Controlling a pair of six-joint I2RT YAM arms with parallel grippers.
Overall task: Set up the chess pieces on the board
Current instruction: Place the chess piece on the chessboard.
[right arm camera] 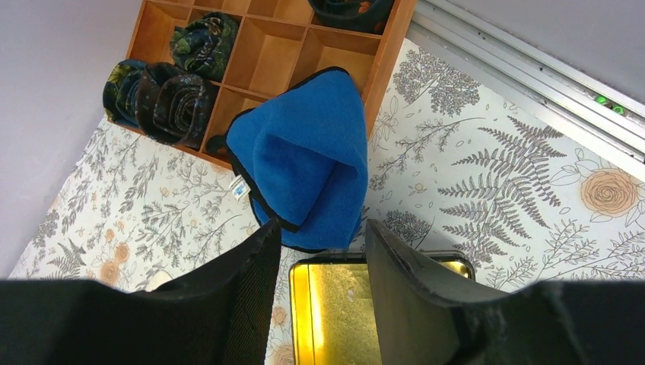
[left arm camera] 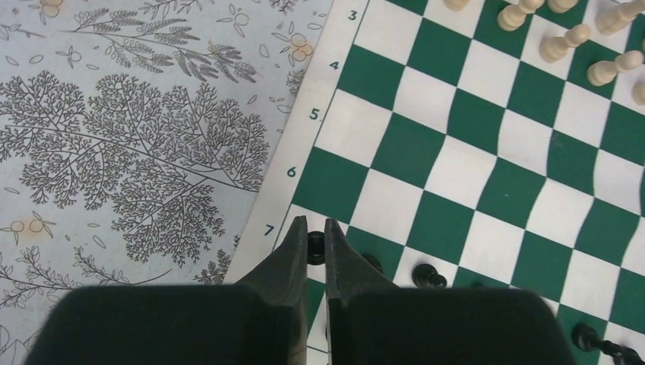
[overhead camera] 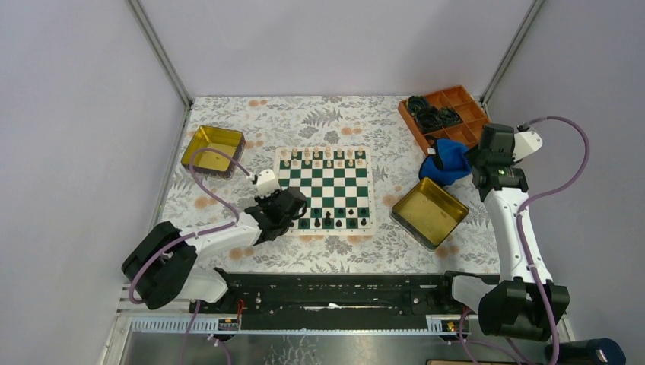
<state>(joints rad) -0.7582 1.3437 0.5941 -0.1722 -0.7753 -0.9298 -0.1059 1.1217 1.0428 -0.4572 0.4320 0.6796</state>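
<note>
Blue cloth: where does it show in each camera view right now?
Top external: blue cloth at right, between orange tray and gold tin.
Left wrist: not in it.
Right wrist: blue cloth centre, overlapping the tray's corner.
Shared landmark: the gold tin, just below the cloth in both.

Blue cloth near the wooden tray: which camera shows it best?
Right wrist: the blue cloth fills mid-frame, its white tag visible, lapping over the wooden tray's edge. Top external shows it small beside the right arm. Left wrist misses it.

Plain lavender-grey walls (overhead camera: 76, 114) enclose a floral-patterned tabletop (overhead camera: 335, 114).
</note>
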